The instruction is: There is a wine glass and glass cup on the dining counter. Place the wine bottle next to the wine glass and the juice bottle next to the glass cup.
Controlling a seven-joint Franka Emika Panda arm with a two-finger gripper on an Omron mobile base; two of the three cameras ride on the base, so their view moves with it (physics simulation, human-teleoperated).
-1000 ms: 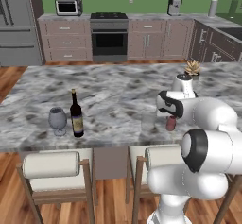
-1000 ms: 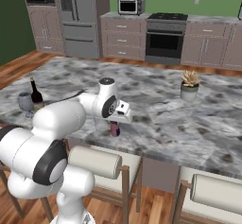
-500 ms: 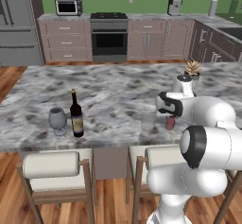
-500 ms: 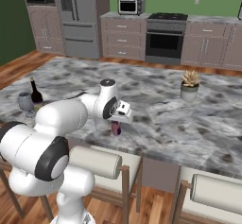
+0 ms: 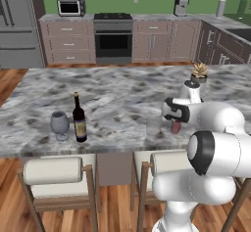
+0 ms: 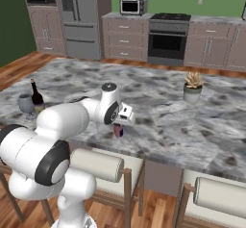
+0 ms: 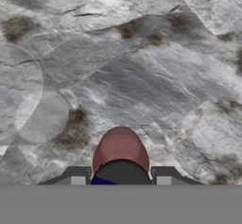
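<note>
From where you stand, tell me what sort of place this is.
A home kitchen, rendered: a stove with oven set among the back cabinets, a toaster oven on the worktop, and a marbled dining counter with stools tucked under it.

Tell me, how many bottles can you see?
2. The wine bottle stands beside the wine glass on the dining counter. The juice bottle is in the gripper.

Juice bottle (image 7: 120, 150) between the jaws, glass cup (image 7: 23, 100) nearby, above the dining counter (image 7: 156, 72)
</note>
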